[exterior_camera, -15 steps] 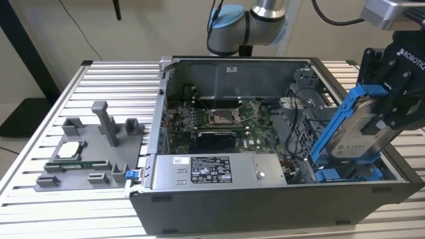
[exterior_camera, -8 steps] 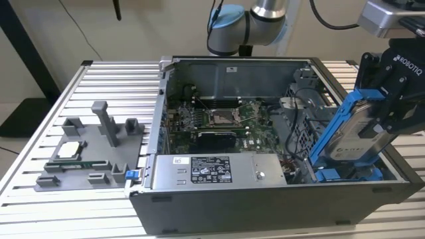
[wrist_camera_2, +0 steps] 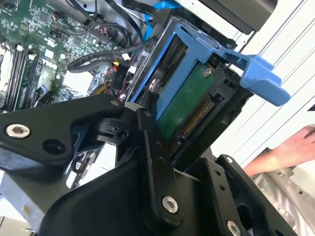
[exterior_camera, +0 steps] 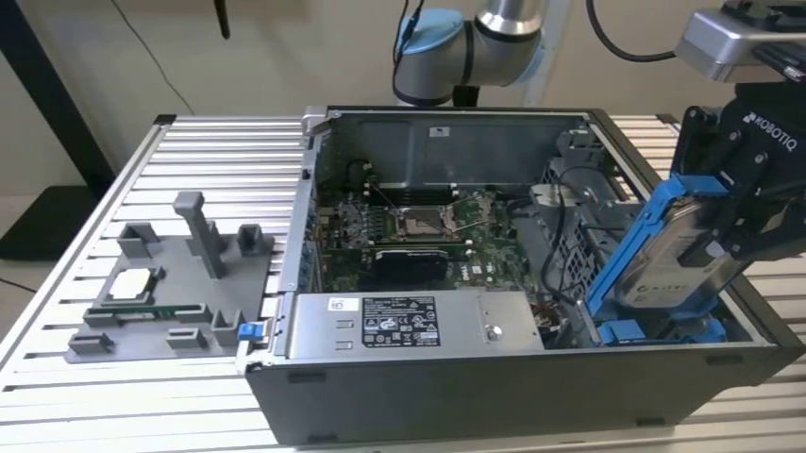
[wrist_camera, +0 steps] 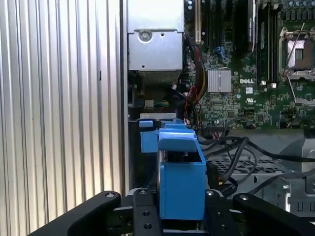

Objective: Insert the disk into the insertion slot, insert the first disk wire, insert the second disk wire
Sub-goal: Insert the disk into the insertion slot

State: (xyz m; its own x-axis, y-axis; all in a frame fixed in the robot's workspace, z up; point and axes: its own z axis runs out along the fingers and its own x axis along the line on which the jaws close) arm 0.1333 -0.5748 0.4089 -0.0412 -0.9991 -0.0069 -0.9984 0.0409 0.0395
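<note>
My gripper (exterior_camera: 712,241) is shut on the disk (exterior_camera: 680,255), a silver drive in a bright blue caddy frame. It holds the disk tilted, upper end toward the exterior view's right, over the near right corner of the open computer case (exterior_camera: 504,396). The disk's lower end reaches down to the insertion slot (exterior_camera: 662,330), the drive bay beside the power supply. In the second wrist view a black finger (wrist_camera_2: 150,142) presses the disk's side, and its green board (wrist_camera_2: 184,105) and blue tab (wrist_camera_2: 261,78) show. The first wrist view looks along the blue caddy (wrist_camera: 182,177) held between both fingers.
Black cables (exterior_camera: 561,250) hang beside the bay. Another blue caddy front (wrist_camera: 147,135) sits low in the case. The motherboard (exterior_camera: 422,222) and power supply (exterior_camera: 403,326) lie to the exterior view's left. A grey parts fixture (exterior_camera: 176,283) stands outside the case. A person's hand (wrist_camera_2: 290,147) is nearby.
</note>
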